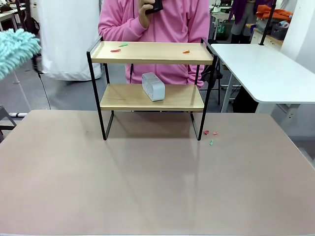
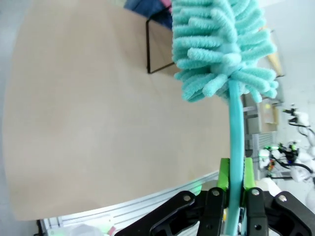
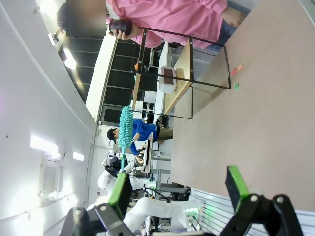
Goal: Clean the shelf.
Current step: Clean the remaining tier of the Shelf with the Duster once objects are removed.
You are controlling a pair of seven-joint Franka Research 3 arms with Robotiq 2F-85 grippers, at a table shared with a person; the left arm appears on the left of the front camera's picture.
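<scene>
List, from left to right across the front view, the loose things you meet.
In order: teal duster → red scrap on the shelf top → grey box on its lower board → orange scrap → small scraps on the tabletop → white table.

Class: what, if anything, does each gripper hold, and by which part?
The left gripper holds the teal duster by its handle; the right gripper holds nothing.

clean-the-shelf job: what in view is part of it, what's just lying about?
Job:
shelf
teal duster, clamped in left gripper
coloured scraps on its top board

Lying about:
white clock-like box on the lower board
tabletop scraps by the shelf's leg
right gripper, open
white side table
</scene>
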